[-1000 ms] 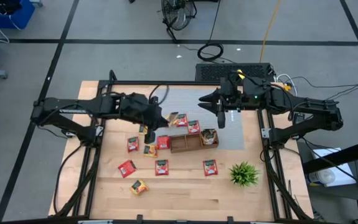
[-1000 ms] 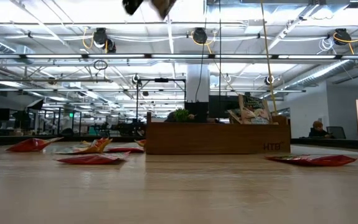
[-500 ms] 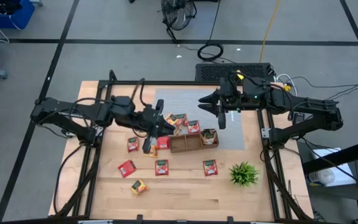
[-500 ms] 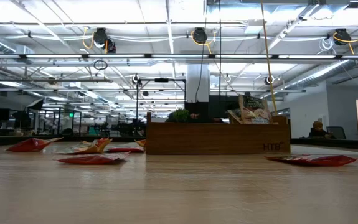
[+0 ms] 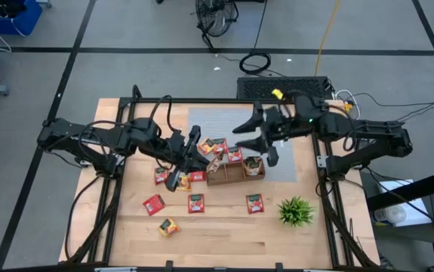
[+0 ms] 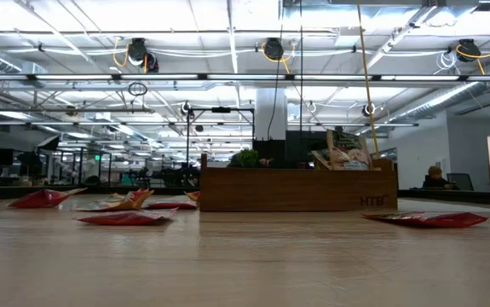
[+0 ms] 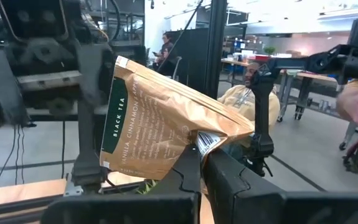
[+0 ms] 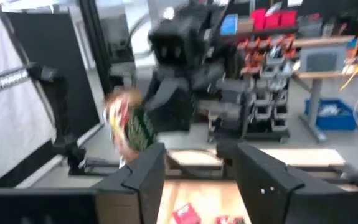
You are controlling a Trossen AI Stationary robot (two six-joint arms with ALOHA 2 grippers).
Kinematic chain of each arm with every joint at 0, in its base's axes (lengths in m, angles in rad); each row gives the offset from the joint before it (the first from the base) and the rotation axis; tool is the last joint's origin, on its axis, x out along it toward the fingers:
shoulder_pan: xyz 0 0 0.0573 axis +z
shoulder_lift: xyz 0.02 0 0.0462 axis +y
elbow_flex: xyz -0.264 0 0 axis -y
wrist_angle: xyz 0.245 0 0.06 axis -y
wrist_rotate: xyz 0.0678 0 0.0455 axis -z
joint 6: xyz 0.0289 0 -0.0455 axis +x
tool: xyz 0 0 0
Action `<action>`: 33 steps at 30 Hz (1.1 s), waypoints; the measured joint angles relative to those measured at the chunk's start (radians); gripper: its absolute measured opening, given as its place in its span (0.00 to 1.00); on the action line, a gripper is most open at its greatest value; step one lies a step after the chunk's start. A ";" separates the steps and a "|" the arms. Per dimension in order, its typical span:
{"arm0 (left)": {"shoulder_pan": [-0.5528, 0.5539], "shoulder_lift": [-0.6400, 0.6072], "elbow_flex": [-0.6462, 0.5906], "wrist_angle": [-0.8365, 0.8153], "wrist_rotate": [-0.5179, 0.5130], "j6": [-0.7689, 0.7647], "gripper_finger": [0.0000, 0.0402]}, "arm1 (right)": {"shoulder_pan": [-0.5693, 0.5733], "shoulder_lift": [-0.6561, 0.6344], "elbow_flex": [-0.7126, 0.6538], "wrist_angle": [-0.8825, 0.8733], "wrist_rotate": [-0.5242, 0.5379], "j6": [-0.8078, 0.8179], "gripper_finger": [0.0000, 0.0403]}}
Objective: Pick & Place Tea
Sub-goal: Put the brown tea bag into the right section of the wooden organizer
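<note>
My left gripper (image 5: pixel 192 145) is raised above the table just left of the brown wooden tray (image 5: pixel 218 178), pointing level and shut on a tan tea sachet (image 7: pixel 147 127) printed "Black Tea". My right gripper (image 5: pixel 253 140) hovers open over the tray's far side, facing the left gripper; nothing sits between its fingers (image 8: pixel 142 177). The right wrist view shows the held sachet (image 8: pixel 126 124) ahead of it, blurred. Several red and orange-yellow sachets (image 5: pixel 195 202) lie flat on the wood. One more stands in the tray's right compartment (image 5: pixel 253 166). My left gripper pinches the sachet by one lower corner (image 7: pixel 205 140) between its two fingers, which point level toward the table's right. The sachet stands up from the fingers, tilted, lifted clear of the table and tray.
A spiky green plant (image 5: pixel 296 211) stands near the right front. A grey mat (image 5: pixel 283 170) lies under the tray's far side with sachets (image 5: pixel 235 154) on it. In the low view the tray (image 6: pixel 297 190) stands mid-table, with flat sachets (image 6: pixel 125 218) left and right of it.
My left gripper has risen out of the low view with the sachet, tipped from slanting down to level, and swung toward the tray. My right gripper has turned toward the left gripper, and its fingers have opened wider.
</note>
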 joint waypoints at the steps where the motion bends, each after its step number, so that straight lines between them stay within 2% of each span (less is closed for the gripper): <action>1: 0.000 0.000 0.000 0.001 0.000 0.000 0.02 | 0.005 0.011 0.000 0.006 0.000 -0.001 0.46; 8: 0.000 0.000 0.000 0.008 0.000 0.002 0.02 | 0.050 0.055 0.000 0.105 0.000 0.003 0.50; 14: 0.000 0.000 0.000 0.009 0.003 0.003 0.02 | 0.077 0.101 0.000 0.189 -0.004 0.032 0.50; 18: 0.000 0.000 0.000 0.009 0.006 0.002 0.02 | 0.098 0.135 0.000 0.244 -0.058 0.057 0.50; 22: 0.000 0.000 0.000 0.009 0.018 0.000 0.02 | 0.114 0.145 0.000 0.248 -0.055 0.059 0.49; 27: 0.000 0.000 0.000 0.008 0.018 -0.001 0.02 | 0.115 0.141 0.000 0.250 -0.054 0.099 0.40; 33: 0.000 0.000 0.000 -0.003 0.018 -0.001 0.02 | 0.115 0.129 0.000 0.249 -0.055 0.142 0.19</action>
